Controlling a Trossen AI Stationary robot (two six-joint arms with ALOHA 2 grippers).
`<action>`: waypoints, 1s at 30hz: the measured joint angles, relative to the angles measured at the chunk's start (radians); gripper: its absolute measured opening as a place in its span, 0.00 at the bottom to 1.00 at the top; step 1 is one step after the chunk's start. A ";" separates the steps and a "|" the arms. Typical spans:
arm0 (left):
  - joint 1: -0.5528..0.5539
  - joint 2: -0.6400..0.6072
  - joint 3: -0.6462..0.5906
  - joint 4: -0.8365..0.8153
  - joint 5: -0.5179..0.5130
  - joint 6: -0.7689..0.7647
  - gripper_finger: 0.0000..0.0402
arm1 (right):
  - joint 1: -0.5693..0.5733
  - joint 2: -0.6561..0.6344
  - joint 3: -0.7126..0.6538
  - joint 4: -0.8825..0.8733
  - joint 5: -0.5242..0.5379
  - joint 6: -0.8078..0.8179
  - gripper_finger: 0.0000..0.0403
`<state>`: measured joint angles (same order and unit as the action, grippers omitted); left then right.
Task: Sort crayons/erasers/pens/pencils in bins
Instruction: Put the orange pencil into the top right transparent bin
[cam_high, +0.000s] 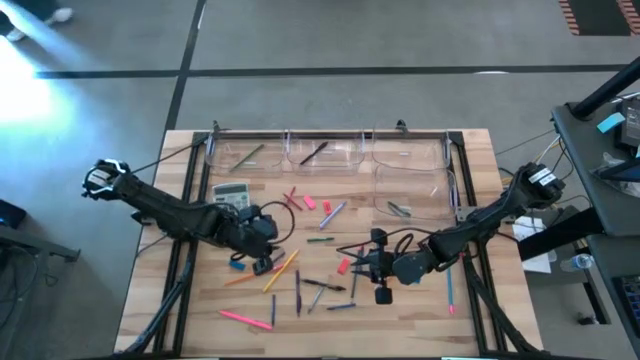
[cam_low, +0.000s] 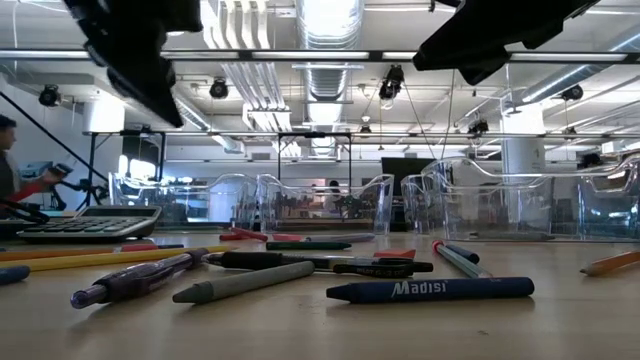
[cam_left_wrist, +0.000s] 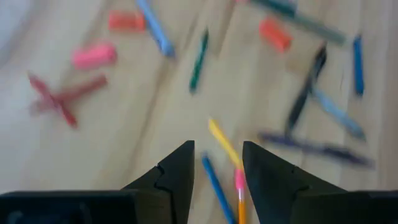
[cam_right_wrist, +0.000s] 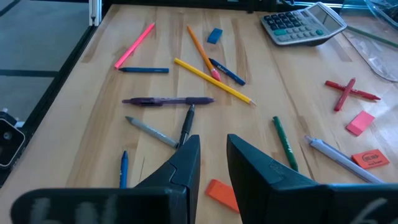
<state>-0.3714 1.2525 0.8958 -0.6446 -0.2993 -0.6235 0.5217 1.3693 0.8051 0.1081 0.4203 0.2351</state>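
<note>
High view: pencils, pens and erasers lie scattered mid-table, well short of the clear bins along the far edge. The left gripper hovers half-open and empty above a yellow pencil; centring its fingers across the thin, slippery stick looks wise, while the right gripper hangs narrowly parted, holding nothing

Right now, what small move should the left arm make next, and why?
Probably lower the left gripper straight down. Its fingers stand open and empty, hanging above the yellow pencil and orange pencil, which show in the gap between them. Many sticks and erasers lie unsorted on the table. The right gripper hangs over the table too, nothing between its fingers.
</note>
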 joint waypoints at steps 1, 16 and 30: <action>-0.003 0.007 0.000 -0.017 0.025 -0.011 0.30 | 0.000 0.000 0.000 0.000 0.000 0.000 0.18; -0.094 0.173 -0.024 -0.075 0.189 -0.060 0.30 | 0.000 0.000 0.000 0.000 0.000 0.009 0.18; -0.135 0.286 -0.026 -0.072 0.242 -0.105 0.30 | 0.000 0.000 0.000 -0.001 0.000 0.007 0.18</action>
<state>-0.5064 1.5381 0.8700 -0.7170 -0.0576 -0.7288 0.5217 1.3689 0.8051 0.1070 0.4206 0.2424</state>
